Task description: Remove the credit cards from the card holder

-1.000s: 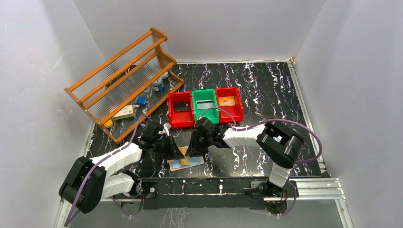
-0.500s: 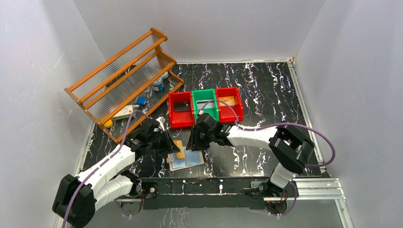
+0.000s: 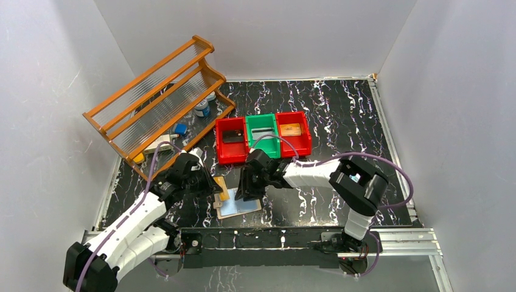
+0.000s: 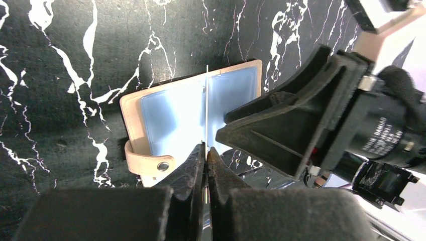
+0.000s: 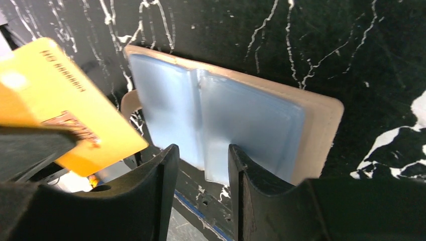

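Observation:
The tan card holder (image 3: 240, 208) lies open on the table near the front edge, its pale blue sleeves (image 5: 226, 118) facing up. My left gripper (image 4: 206, 148) is shut on an orange-gold credit card (image 5: 65, 115). It holds the card above the holder's left part, out of the sleeves; the left wrist view shows only the card's thin edge (image 4: 206, 108). My right gripper (image 5: 202, 150) hangs open over the holder's near edge, with nothing between its fingers. From above, the left gripper (image 3: 213, 187) and the right gripper (image 3: 246, 193) face each other across the holder.
Behind the holder stands a row of bins: a red bin (image 3: 219, 146) with a dark card, a green bin (image 3: 273, 146) with a grey card, and a red bin (image 3: 306, 139) with an orange card. A wooden rack (image 3: 152, 103) with small items stands at the back left.
My left gripper has pulled the orange-gold card leftward, away from the holder and the right gripper. The right gripper's jaws have spread wider above the holder.

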Available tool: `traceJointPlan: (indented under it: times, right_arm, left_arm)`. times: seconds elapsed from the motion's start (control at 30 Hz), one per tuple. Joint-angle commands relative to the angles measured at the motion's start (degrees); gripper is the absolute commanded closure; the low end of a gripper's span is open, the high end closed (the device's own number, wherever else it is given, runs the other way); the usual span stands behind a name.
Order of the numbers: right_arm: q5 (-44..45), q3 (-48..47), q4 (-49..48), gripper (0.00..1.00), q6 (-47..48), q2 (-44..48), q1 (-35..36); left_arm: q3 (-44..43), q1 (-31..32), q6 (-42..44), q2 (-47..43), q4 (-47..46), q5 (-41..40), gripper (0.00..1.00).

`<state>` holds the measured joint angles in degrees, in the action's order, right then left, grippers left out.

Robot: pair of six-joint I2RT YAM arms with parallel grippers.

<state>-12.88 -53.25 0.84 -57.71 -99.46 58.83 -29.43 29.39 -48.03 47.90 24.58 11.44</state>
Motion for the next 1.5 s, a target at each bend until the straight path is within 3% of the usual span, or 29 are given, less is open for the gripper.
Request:
traceJointPlan:
  times: [0.0,0.1,0.2,0.43,0.6,0.7,0.77,1.0,1.23,1.47]
  right_arm:
    - [-0.5,-3.6,2.8,0.49,0.2,-2.1,0.1]
    - [-0.1,-3.7,2.1,0.46,1.1,-1.4,0.1]
    - [2.3,-3.2,0.7,0.37,2.1,2.3,0.1]
    - [16.1,-4.9,5.5,0.27,4.4,9.6,-0.4]
    - [22.9,-1.2,1.2,0.25,7.4,15.6,-0.8]
    - [20.8,2.0,-2.7,0.23,8.5,19.7,-2.3]
    - [17.0,4.0,-4.9,0.16,7.5,22.1,-4.2]
    - [0.1,11.5,-23.3,0.21,4.7,26.7,-9.4]
    - [-11.5,9.5,-32.6,0.30,2.5,21.8,-9.4]
    - [-15.1,12.6,-40.2,0.42,-0.6,20.6,-10.5]
  left_arm:
    - [-2.6,0.0,0.1,-2.3,3.0,-2.6,1.00]
    - [-3.0,0.1,0.1,-3.1,3.5,-2.9,1.00]
    - [-3.6,0.0,0.9,-3.7,3.3,-2.4,1.00]
    - [-8.0,0.1,5.4,-4.6,3.1,-1.7,1.00]
    - [-9.8,0.1,6.4,-5.2,1.1,1.2,1.00]
    - [-9.8,0.1,5.8,-5.3,-1.5,3.8,1.00]
    - [-9.4,0.1,5.1,-5.3,-4.1,6.1,1.00]
    - [-7.9,0.1,2.7,-3.8,-12.2,13.5,1.00]
    - [-7.6,0.1,1.3,-2.3,-17.1,17.0,1.00]
    - [-6.5,0.1,0.4,-2.8,-18.6,18.3,1.00]
